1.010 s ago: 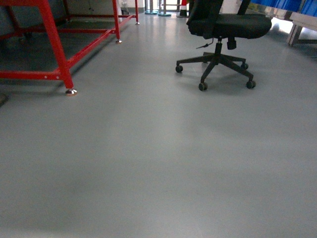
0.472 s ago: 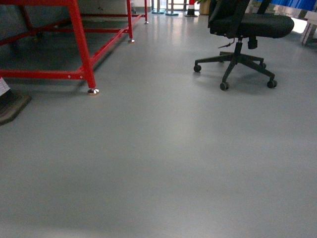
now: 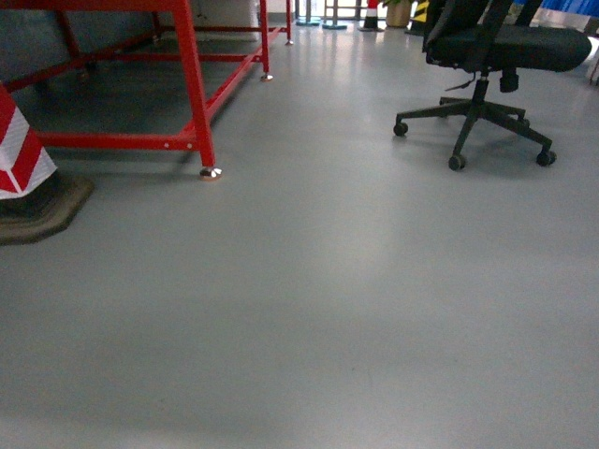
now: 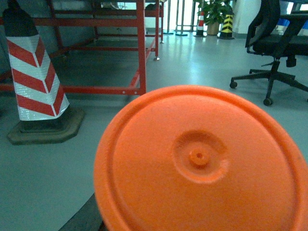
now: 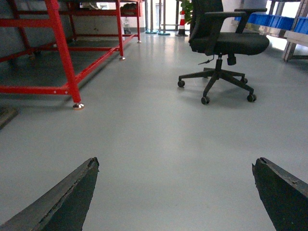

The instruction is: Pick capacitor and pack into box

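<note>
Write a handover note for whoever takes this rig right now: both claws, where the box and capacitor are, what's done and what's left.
Right claw: open, nothing between its fingers.
Left claw: partly behind an orange round disc that fills most of its wrist view; partly closed, holding it.
Capacitor: the orange disc, in the left claw. Box: in none of the three views.
Surroundings: bare grey floor, red frame and striped cone on the left, office chair on the right.
Done: nothing of the packing shows.
Left: find the box, pack the capacitor.
</note>
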Available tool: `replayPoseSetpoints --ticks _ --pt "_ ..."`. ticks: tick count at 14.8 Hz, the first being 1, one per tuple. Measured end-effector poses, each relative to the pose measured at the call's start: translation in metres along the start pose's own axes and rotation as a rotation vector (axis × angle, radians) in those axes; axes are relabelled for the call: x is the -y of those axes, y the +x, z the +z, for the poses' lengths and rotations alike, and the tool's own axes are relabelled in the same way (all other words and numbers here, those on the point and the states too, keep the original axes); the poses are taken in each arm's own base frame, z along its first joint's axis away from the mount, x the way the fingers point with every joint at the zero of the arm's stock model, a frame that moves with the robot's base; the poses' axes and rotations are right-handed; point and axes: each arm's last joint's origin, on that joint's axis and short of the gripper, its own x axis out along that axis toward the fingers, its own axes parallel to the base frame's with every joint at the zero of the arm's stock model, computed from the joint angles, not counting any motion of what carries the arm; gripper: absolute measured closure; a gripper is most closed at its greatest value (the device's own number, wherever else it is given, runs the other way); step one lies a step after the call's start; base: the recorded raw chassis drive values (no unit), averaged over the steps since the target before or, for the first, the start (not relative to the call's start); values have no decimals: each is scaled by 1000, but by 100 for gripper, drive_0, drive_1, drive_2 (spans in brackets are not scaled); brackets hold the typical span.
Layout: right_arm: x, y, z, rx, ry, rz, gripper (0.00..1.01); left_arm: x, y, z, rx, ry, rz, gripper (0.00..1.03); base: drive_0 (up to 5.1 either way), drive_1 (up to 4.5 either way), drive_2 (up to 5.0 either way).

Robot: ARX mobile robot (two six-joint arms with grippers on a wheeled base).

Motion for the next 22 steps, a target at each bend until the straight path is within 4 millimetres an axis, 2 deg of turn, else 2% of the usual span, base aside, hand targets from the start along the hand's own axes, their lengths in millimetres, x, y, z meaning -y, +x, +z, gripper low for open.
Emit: replayPoseSetpoints --ticks 22 --pt "0 0 -1 -6 0 0 3 0 0 0 3 0 0 59 -507 239 239"
